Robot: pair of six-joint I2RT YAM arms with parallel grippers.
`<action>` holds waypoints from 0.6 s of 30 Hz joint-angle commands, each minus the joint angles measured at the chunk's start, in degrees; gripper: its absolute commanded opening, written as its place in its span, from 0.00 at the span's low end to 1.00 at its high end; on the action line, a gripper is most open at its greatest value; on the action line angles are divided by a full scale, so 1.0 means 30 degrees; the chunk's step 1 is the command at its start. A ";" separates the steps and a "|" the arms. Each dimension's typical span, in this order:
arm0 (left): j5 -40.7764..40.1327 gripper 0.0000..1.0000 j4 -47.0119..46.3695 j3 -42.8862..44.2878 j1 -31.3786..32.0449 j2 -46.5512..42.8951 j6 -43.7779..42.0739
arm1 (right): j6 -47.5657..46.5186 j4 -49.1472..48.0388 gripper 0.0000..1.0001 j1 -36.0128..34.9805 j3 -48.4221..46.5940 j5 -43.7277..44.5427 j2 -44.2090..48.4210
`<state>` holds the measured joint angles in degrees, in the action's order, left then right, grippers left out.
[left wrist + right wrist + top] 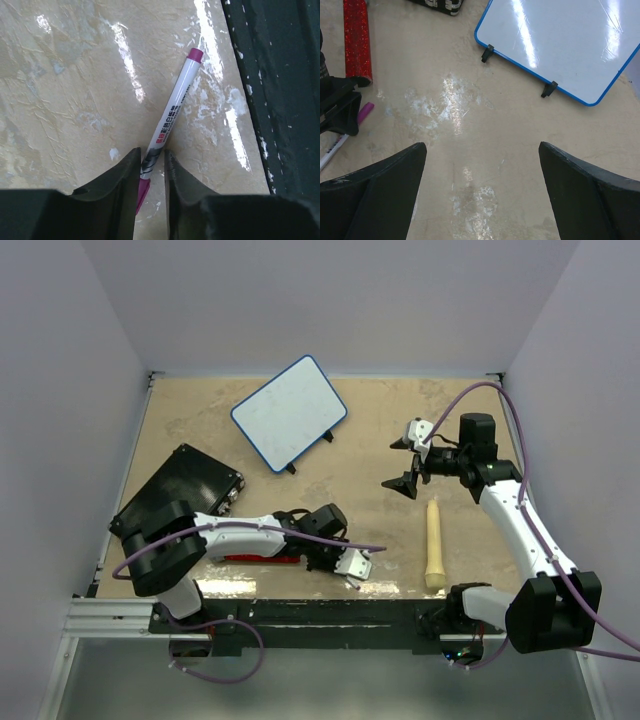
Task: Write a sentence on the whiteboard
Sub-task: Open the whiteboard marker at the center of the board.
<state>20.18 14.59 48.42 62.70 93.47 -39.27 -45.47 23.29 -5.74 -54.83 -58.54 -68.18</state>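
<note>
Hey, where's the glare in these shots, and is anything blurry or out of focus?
Left wrist: bright glare streaks on the table; the marker is sharp, while the fingers are dark and soft at the bottom edge. Right wrist: glare streaks across the whiteboard and patchy sheen on the table. Top external: even light, soft shadows, bright glare patches on the table's near edge.

overhead view looks down on the table [380, 430]; right wrist, low, shares the whiteboard [290, 412].

Robotics lab test cell, left arm [240, 531] & right arm [512, 522] bolted side by side at near edge of scuffed beige bench [380, 420], alu rail [105, 618] in front, plain pale lilac walls [330, 300] boxing in 3 sides, purple cables [480, 385] looping off the arms
</note>
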 commanded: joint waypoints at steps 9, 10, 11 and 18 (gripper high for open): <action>-0.3884 0.00 -0.1375 -0.0028 0.0723 -0.0101 -0.0593 | -0.0721 0.0528 0.99 -0.0021 -0.0035 -0.0584 -0.0007; -0.3915 0.00 -0.1580 -0.0028 0.0693 -0.0450 -0.0564 | -0.0750 0.0528 0.99 -0.0050 -0.0035 -0.0496 -0.0036; -0.3916 0.00 -0.1959 0.0030 0.0490 -0.0628 -0.0361 | -0.0808 0.0528 0.99 -0.0021 0.0024 -0.0408 -0.0036; -0.2220 0.00 -0.3251 0.0469 -0.1473 -0.2269 0.0608 | -0.0692 0.0703 0.99 -0.0108 -0.0034 -0.0904 -0.0591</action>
<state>10.90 9.50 48.84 61.30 90.80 -39.38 -46.76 24.73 -5.74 -54.83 -58.72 -68.45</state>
